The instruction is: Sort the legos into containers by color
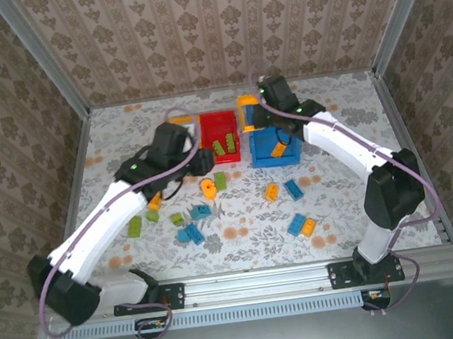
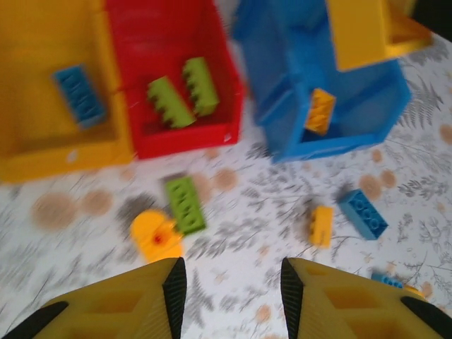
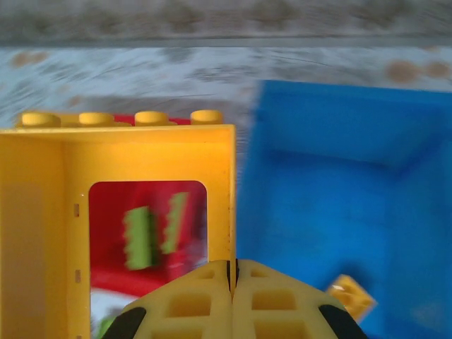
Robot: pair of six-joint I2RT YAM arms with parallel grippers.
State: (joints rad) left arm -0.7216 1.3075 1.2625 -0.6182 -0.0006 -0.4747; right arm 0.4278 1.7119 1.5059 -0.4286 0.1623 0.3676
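My right gripper (image 3: 232, 267) is shut on the thin side wall of a large yellow studded frame lego (image 3: 141, 152), held above the far-left corner of the blue container (image 1: 275, 148). An orange brick (image 2: 319, 111) lies in that blue container. The red container (image 1: 224, 137) holds two green bricks (image 2: 169, 102). A blue brick (image 2: 79, 95) lies in the yellow-orange container (image 2: 42, 152). Over the tablecloth in front of the red container, my left gripper (image 2: 227, 272) is open with nothing between its fingers. A green brick (image 2: 185, 205) and an orange round piece (image 2: 155, 236) lie just ahead of it to the left.
Several loose legos lie on the patterned cloth nearer the arm bases: an orange (image 1: 271, 192) and a blue one (image 1: 293, 188) in the middle, a blue-orange pair (image 1: 302, 225) to the right, teal ones (image 1: 189, 234) and a green one (image 1: 135, 225) to the left. Metal rails edge the table.
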